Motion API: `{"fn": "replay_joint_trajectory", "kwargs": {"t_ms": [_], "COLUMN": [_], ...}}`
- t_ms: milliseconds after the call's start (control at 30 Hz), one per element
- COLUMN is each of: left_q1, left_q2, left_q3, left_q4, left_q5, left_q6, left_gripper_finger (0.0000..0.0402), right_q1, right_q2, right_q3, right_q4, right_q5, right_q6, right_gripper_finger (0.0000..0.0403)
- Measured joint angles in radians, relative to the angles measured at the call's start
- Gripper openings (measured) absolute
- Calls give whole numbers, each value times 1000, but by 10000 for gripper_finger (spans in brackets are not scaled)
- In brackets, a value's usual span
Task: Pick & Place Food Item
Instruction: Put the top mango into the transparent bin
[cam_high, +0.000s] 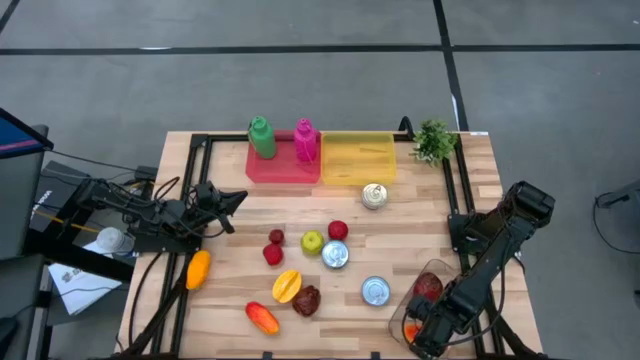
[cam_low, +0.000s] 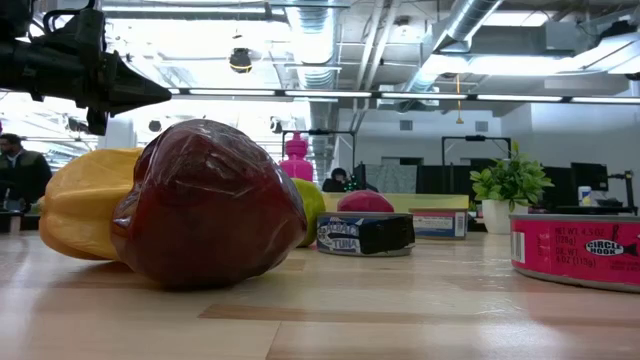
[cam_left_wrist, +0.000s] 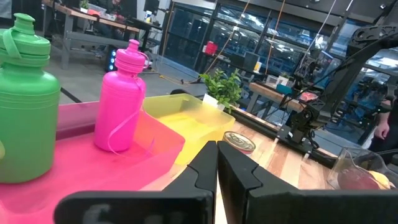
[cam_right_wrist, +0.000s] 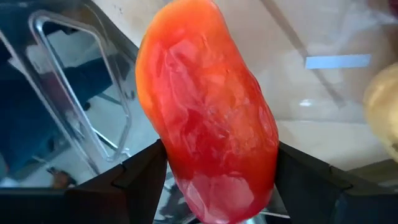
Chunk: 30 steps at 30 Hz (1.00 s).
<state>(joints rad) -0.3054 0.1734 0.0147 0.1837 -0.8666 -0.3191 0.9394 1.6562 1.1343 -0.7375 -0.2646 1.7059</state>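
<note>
My right gripper (cam_right_wrist: 214, 171) is at the table's near right corner, holding a red-orange fruit (cam_right_wrist: 205, 106) that shows as an orange patch (cam_high: 410, 328) in the high view. It is over a clear plastic container (cam_high: 428, 292) with a red item inside. My left gripper (cam_left_wrist: 217, 171) is shut on nothing and points level from the table's left side (cam_high: 235, 198) toward the trays. Loose food lies mid-table: a dark red fruit (cam_low: 205, 205), a yellow starfruit (cam_high: 287, 286) and a green apple (cam_high: 312, 242). My right gripper pinches the red-orange fruit between its two fingers, one on each long side (cam_right_wrist: 163, 155) toward the fruit's near end. The fingers slant steeply down and lie across it, and most of the fruit sticks out past the fingertips. I cannot tell whether it touches the container.
A pink tray (cam_high: 282, 168) with a green bottle (cam_high: 262, 137) and a pink bottle (cam_high: 305, 140) stands at the far edge beside a yellow tray (cam_high: 358, 158) and a small plant (cam_high: 433, 140). Three cans (cam_high: 335, 254) (cam_high: 375, 291) (cam_high: 374, 196) stand among the fruit.
</note>
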Motion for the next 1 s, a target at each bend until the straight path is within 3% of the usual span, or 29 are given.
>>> {"fn": "replay_joint_trajectory", "kwargs": {"t_ms": [833,1000], "left_q1": [0,0], "left_q2": [0,0], "left_q3": [0,0], "left_q4": [0,0], "left_q5": [0,0], "left_q6": [0,0], "left_gripper_finger": [1,1], "right_q1": [-21,-27], "right_q2": [0,0], "right_q3": [0,0], "right_q4": [18,5], "right_q5": [3,3], "right_q6": [11,11], "right_gripper_finger": [267,291]}}
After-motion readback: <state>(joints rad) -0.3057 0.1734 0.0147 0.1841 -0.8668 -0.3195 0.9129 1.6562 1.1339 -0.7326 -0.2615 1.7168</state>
